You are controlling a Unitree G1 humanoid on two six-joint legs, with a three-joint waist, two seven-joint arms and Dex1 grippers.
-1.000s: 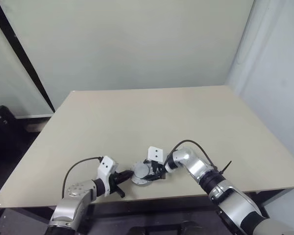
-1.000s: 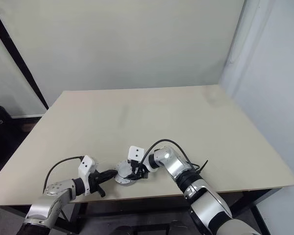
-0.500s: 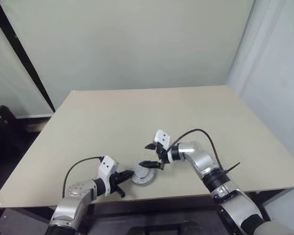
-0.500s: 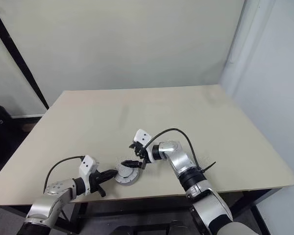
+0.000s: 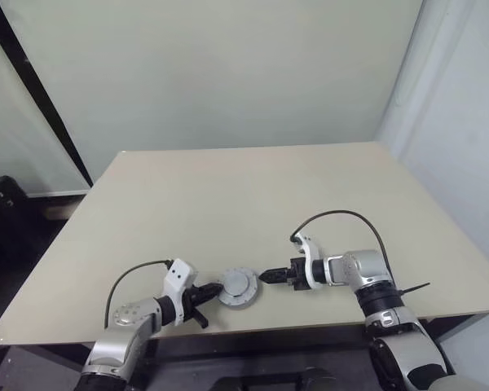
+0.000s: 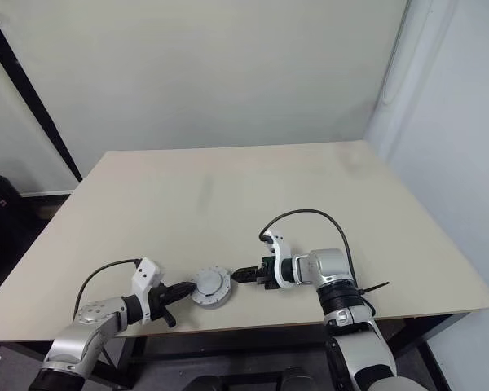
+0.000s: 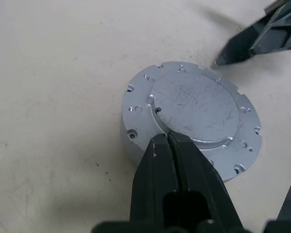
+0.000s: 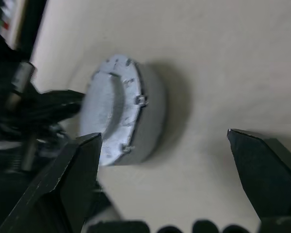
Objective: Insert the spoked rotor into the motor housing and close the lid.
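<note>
- We see the motor housing [image 5: 239, 288] near the front edge of the beige surface [image 5: 253, 195], sitting flat between our two arms.
- The lid [image 7: 194, 104] sits on top of the housing: a scratched grey metal face with a raised round centre and small holes around the rim.
- With the lid on, we cannot see inside, so we cannot tell where the spoked rotor is.
- Our left tool [image 7: 169, 141] has its two black fingers pressed together; their tips rest against the near edge of the housing, at the step of the lid's raised centre.
- Our right tool [image 5: 268, 276] is level with the housing, just beside it on the right and pointing toward it, apart from it.
- In the right wrist view its fingers [image 8: 70, 180] are spread wide with nothing between them, and the housing lies ahead of them on the surface.
- A black cable [image 5: 342, 218] arches over our right forearm.
</note>
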